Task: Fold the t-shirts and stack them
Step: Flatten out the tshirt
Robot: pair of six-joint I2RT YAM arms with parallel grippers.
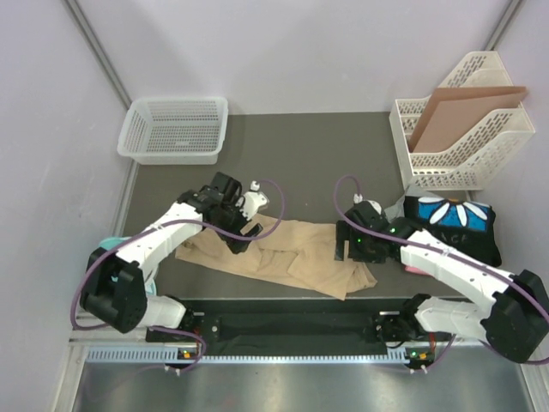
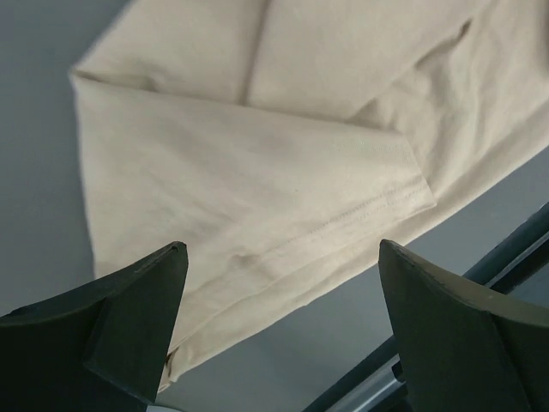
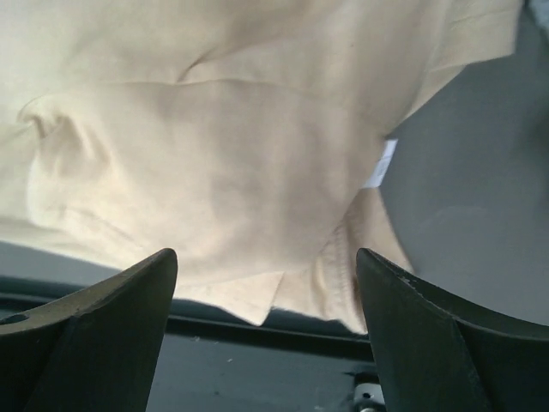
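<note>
A tan t-shirt (image 1: 287, 256) lies crumpled and partly folded across the middle of the dark table. My left gripper (image 1: 243, 239) hangs open over its left end. In the left wrist view, the gripper (image 2: 281, 249) has the tan shirt's (image 2: 257, 172) stitched hem between its spread fingers, and nothing is gripped. My right gripper (image 1: 347, 249) is open over the shirt's right end. Seen from the right wrist, it (image 3: 266, 253) straddles the tan cloth (image 3: 214, 163) and its ribbed collar edge. A folded black t-shirt with a white daisy print (image 1: 455, 225) lies at the right, on top of a pink one (image 1: 412, 269).
A white mesh basket (image 1: 176, 129) stands at the back left. At the back right, a white file rack (image 1: 463, 150) holds a brown cardboard sheet (image 1: 459, 107). A teal cloth (image 1: 110, 245) peeks out by the left arm. A black rail (image 1: 292, 326) runs along the near edge.
</note>
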